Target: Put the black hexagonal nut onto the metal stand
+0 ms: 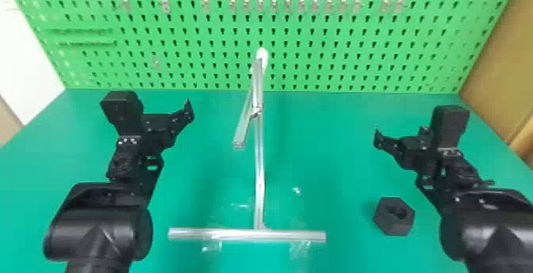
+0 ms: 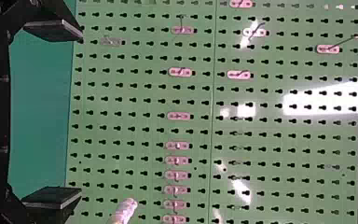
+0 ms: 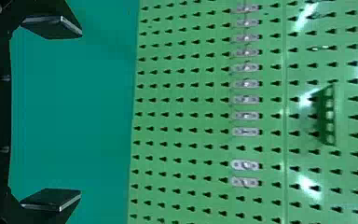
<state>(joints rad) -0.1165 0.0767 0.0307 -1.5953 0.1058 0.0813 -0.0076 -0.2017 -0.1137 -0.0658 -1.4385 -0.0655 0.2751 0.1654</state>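
The green desk carries the silver stand. To either side, the left gripper and right gripper hang with fingers spread wide, empty. The nut sits on the desk, right of the stand: matte black, chunky, six-sided, its dark hole seemingly round.

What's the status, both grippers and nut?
Left gripper open, empty. Right gripper open, empty. Black hexagonal nut on table, right of metal stand.
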